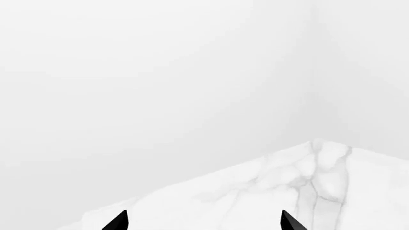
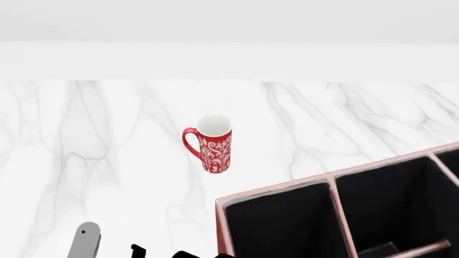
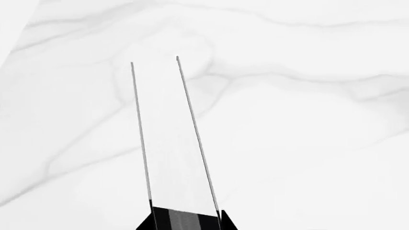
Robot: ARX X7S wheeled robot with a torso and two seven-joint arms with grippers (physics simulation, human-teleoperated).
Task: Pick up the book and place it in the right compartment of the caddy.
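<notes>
In the right wrist view my right gripper [image 3: 186,223] is shut on the book [image 3: 169,143]. I see the book edge-on: white pages between two thin dark cover lines, with its black spine end between the fingertips, held over the marble top. The caddy [image 2: 276,191] stands at the lower right of the head view, reddish-brown with pale pink rims and black-lined compartments; its right part runs out of the frame. My left gripper [image 1: 204,223] is open and empty over a corner of the marble top. Part of the right gripper, but not the book, shows in the head view.
A red-and-white patterned mug [image 2: 213,144] stands upright on the marble counter [image 2: 107,161], left of and beyond the caddy. A white wall [image 2: 229,59] backs the counter. Part of my right arm [image 2: 86,242] shows at the bottom left.
</notes>
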